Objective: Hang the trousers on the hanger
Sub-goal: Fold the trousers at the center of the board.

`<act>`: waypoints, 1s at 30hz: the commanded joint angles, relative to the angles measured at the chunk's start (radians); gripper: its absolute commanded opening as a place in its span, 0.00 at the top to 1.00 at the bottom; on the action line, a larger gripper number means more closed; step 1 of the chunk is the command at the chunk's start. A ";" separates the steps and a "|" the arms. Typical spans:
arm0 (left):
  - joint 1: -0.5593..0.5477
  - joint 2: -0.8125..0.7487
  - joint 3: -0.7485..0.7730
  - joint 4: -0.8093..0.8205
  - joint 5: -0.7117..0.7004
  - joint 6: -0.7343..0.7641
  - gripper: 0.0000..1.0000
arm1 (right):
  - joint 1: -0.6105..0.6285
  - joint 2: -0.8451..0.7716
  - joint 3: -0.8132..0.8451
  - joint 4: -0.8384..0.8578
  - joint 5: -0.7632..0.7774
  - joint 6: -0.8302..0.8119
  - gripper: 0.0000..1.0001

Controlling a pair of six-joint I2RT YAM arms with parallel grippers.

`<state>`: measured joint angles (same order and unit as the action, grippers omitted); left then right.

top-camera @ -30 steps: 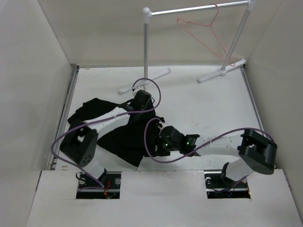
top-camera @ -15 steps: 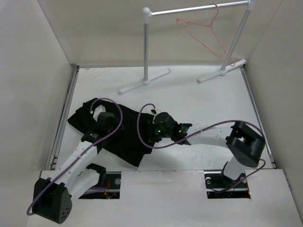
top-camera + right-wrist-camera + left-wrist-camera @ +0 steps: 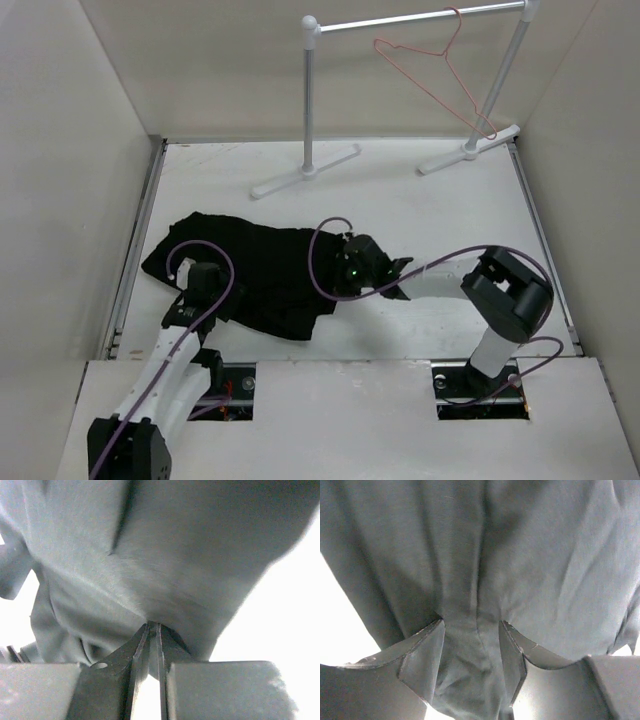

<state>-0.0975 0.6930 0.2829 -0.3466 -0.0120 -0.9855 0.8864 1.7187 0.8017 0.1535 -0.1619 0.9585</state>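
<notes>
The black trousers (image 3: 255, 275) lie spread on the white table, left of centre. My left gripper (image 3: 200, 283) sits on their left part; in the left wrist view its fingers (image 3: 422, 650) stand apart with the trousers (image 3: 530, 555) lying loose beneath them. My right gripper (image 3: 345, 268) is at the trousers' right edge; in the right wrist view its jaws are almost together on the trousers (image 3: 175, 545), pinching the cloth at the gripper tips (image 3: 153, 626). The pink-red hanger (image 3: 430, 75) hangs from the rail at the back right.
The white-and-silver garment rail (image 3: 310, 100) stands at the back with its feet on the table. Pale walls close in the table on the left, right and back. Purple cables loop over both arms.
The left arm has pulled back toward the near left, and the trousers now lie flatter and wider. The right gripper has shifted slightly toward the back and closed on the cloth.
</notes>
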 commanded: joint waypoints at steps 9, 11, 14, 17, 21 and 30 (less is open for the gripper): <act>-0.506 0.380 0.248 0.305 -0.218 -0.237 0.55 | -0.152 -0.280 0.099 -0.276 0.036 -0.161 0.48; -0.538 0.410 0.304 0.310 -0.226 -0.229 0.54 | -0.123 -0.329 0.138 -0.334 0.036 -0.158 0.45; -0.505 0.331 0.323 0.253 -0.227 -0.216 0.54 | -0.038 -0.344 0.168 -0.342 0.061 -0.117 0.57; -0.428 0.214 0.325 0.131 -0.227 -0.179 0.54 | 0.032 -0.289 0.172 -0.254 0.081 -0.064 0.72; -0.292 0.129 0.308 0.012 -0.232 -0.127 0.54 | 0.055 -0.148 0.177 -0.094 0.105 -0.009 0.80; 0.043 0.263 0.196 0.168 -0.140 -0.048 0.53 | 0.018 -0.019 0.033 -0.048 0.159 -0.001 0.83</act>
<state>-0.1390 0.9211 0.5262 -0.2222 -0.1913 -1.0748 0.9234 1.7222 0.8734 0.0383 -0.0517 0.9466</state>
